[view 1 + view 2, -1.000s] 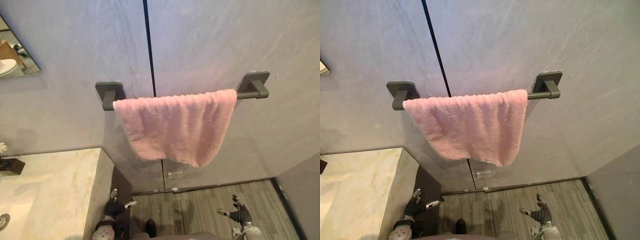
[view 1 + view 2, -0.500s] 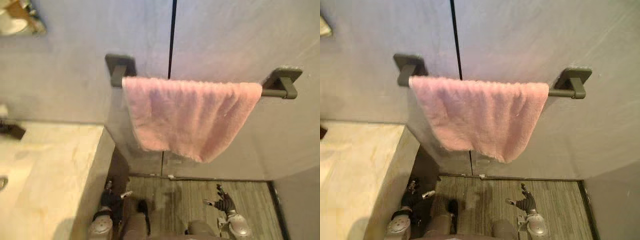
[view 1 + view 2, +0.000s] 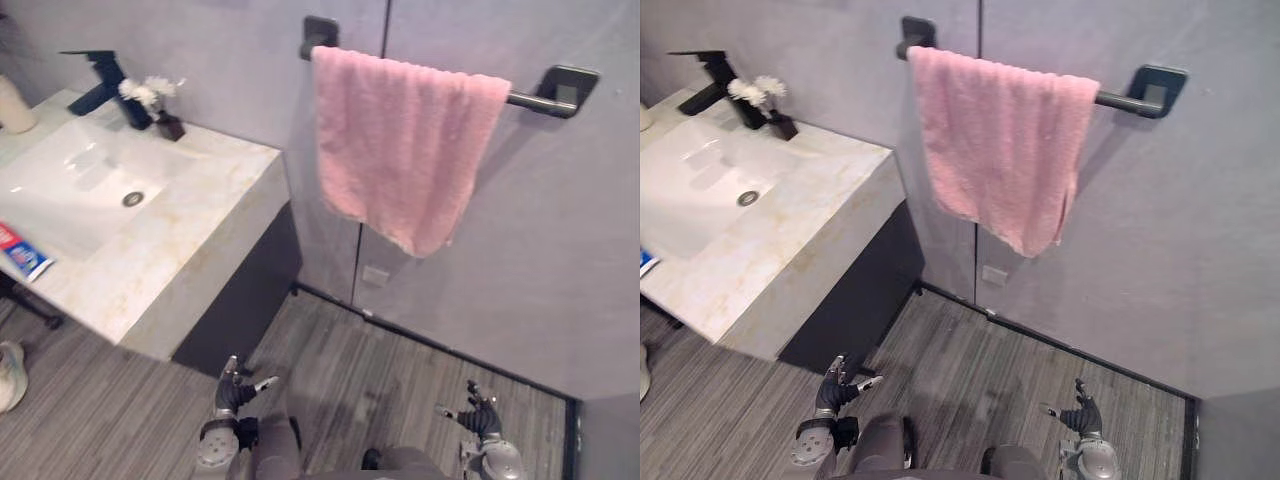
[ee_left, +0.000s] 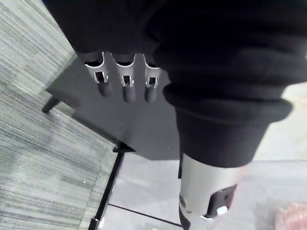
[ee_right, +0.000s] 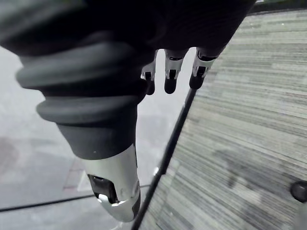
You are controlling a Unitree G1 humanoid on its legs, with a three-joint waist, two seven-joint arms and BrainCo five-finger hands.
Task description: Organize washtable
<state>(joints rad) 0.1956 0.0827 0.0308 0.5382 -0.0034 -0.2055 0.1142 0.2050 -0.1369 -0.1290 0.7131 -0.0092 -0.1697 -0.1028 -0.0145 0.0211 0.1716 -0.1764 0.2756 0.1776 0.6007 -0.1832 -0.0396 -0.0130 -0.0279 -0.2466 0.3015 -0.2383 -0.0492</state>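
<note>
A pink towel (image 3: 405,145) hangs over a dark wall rail (image 3: 545,98) on the grey wall. To its left stands the marble washtable (image 3: 200,250) with a white sink (image 3: 70,190), a black faucet (image 3: 100,80), a small vase of white flowers (image 3: 160,105) and a tube (image 3: 20,252) at the front edge. My left hand (image 3: 232,392) hangs low beside the cabinet, fingers relaxed and holding nothing. My right hand (image 3: 478,418) hangs low over the floor, open and holding nothing as well.
A dark cabinet (image 3: 240,295) sits under the counter. Grey striped floor (image 3: 390,380) runs to the wall. A white bottle (image 3: 12,102) stands at the counter's far left. A person's shoe (image 3: 8,372) shows at the left edge.
The camera has swung left and pulled back, bringing the sink, faucet and flowers into view. Towel stays on its rail. Both hands still hang low and open.
</note>
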